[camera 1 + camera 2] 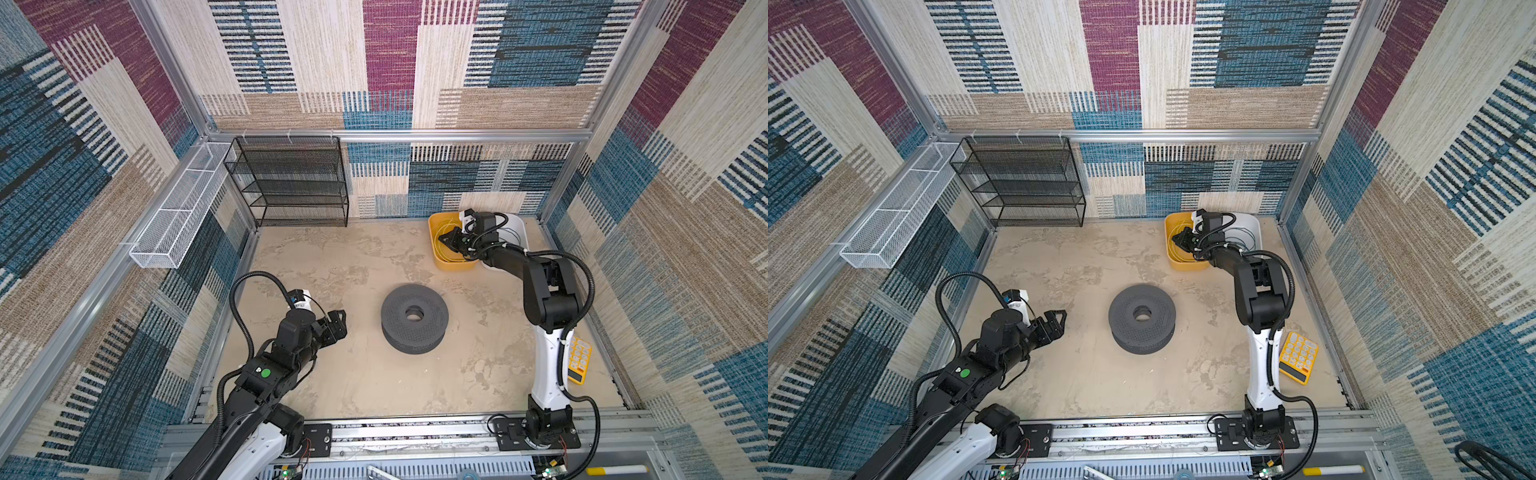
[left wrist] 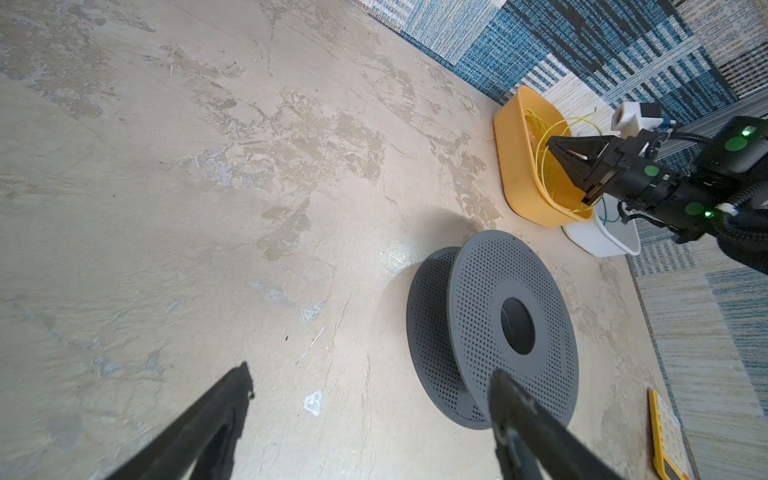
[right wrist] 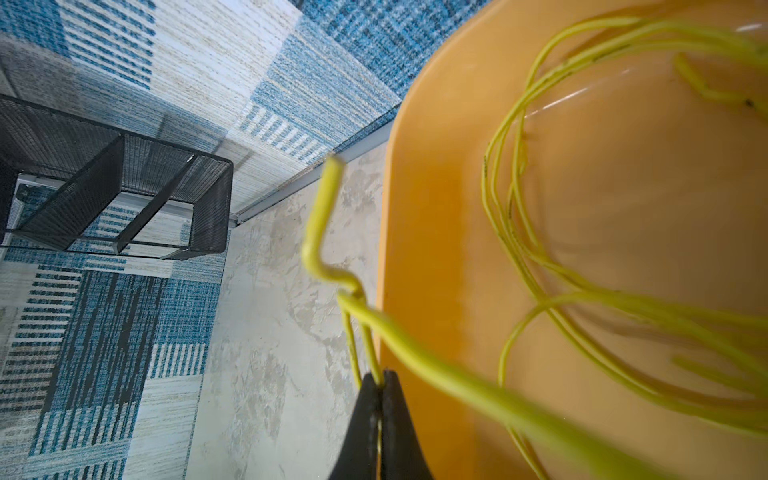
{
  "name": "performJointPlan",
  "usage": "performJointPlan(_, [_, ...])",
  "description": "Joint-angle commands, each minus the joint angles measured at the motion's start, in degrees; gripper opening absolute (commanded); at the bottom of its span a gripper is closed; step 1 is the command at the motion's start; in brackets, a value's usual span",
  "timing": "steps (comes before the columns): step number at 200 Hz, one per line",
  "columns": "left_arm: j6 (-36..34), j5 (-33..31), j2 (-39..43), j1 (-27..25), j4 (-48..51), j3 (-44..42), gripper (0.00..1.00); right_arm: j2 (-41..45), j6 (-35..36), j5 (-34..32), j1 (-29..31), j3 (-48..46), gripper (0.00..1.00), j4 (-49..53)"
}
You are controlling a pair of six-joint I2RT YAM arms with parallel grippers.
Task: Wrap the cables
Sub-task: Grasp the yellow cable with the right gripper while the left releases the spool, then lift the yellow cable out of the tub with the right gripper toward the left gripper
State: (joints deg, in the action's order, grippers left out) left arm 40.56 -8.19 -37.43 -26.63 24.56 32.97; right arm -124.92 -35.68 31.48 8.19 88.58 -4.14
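Right gripper (image 3: 379,376): my jaws are together, clamped on the yellow cable (image 3: 319,212). A couple of thin strands are pinched right at the tips. The pinch is at the rim of the yellow tub (image 3: 436,208). The cable's free end kinks and sticks out beyond the tips. The rest lies in loose loops inside the tub.

The teal cable (image 2: 606,214) is in the white tub (image 1: 517,224), partly hidden by my right arm. The two tubs sit side by side, touching, in the far right corner of the table (image 1: 332,257).

Left gripper (image 1: 338,320): jaws wide apart, gripping nothing. It hangs over the left side of the table, pointing toward the spool (image 1: 432,316), near it but not touching. The spool lies flat mid-table.

A calculator (image 1: 1298,357) lies at the right edge, beside my right arm.
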Motion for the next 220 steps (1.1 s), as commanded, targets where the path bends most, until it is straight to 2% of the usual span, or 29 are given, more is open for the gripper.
performJointPlan(1, [-1.26, 0.05, 0.00, 0.05, -1.48, -0.03, 0.91, 2.56, 1.03, 1.37, -0.01, -1.35, 0.00, -2.98])
performJointPlan(72, [-2.64, 2.36, -1.37, 0.05, -3.69, 2.16, 0.90, 14.06, 3.72, 2.94, 0.07, -6.63, 0.00, -2.88])
performJointPlan(130, [-7.25, 7.34, -10.36, 0.02, -5.08, 12.64, 0.87, 24.91, 5.45, 3.97, 1.32, -11.92, 0.00, -2.07])
performJointPlan(168, [-9.44, 11.08, -16.68, 0.05, -6.45, 19.01, 0.85, 32.85, 6.98, 4.01, 4.39, -17.32, 0.00, -1.81])
performJointPlan(195, [-10.01, 14.55, -20.74, 0.05, -9.46, 22.25, 0.84, 37.10, 6.59, 3.86, 6.32, -20.82, 0.00, -2.27])
performJointPlan(220, [-10.46, 23.61, -24.74, 0.00, -13.14, 25.86, 0.80, 40.84, 6.07, 4.30, 8.92, -23.50, 0.00, -2.54])
